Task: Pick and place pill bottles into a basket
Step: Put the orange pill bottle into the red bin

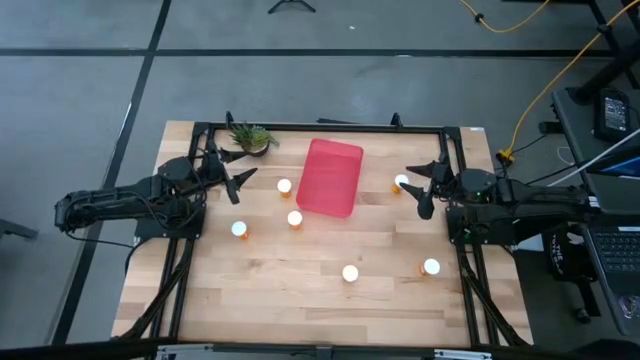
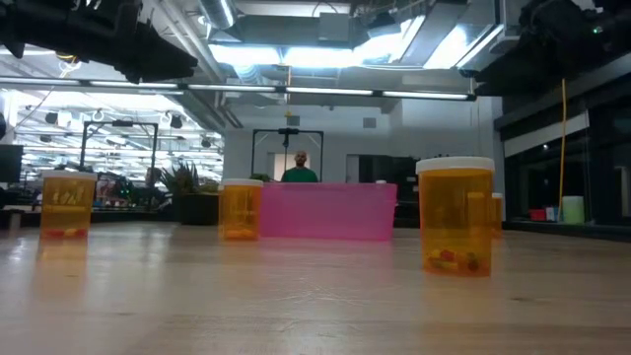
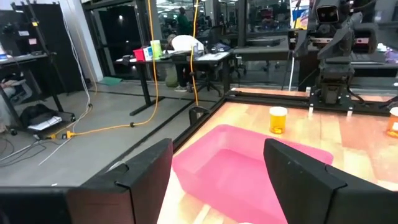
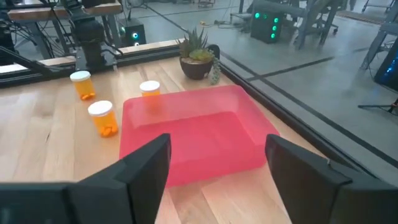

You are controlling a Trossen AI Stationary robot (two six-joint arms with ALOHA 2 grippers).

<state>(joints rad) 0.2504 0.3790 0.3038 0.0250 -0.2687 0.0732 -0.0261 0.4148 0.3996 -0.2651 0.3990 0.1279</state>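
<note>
The red tray [image 1: 331,177] lies flat at the table's far middle; it also shows in the low view [image 2: 325,210]. Six orange pill bottles with white caps stand upright on the table: two [image 1: 284,186] [image 1: 295,218] left of the tray, one [image 1: 239,229] farther left, one [image 1: 401,182] right of the tray, and two [image 1: 350,273] [image 1: 431,267] nearer the front. My left gripper [image 1: 242,186] is open and empty, left of the tray, facing it [image 3: 219,149]. My right gripper [image 1: 418,190] is open and empty, right of the tray [image 4: 219,142], its fingertips above the bottle there.
A small green potted plant [image 1: 251,138] stands at the far left of the table, near my left gripper. A black frame [image 1: 330,127] runs along the table's far and side edges. A person [image 2: 300,168] stands in the room behind the table.
</note>
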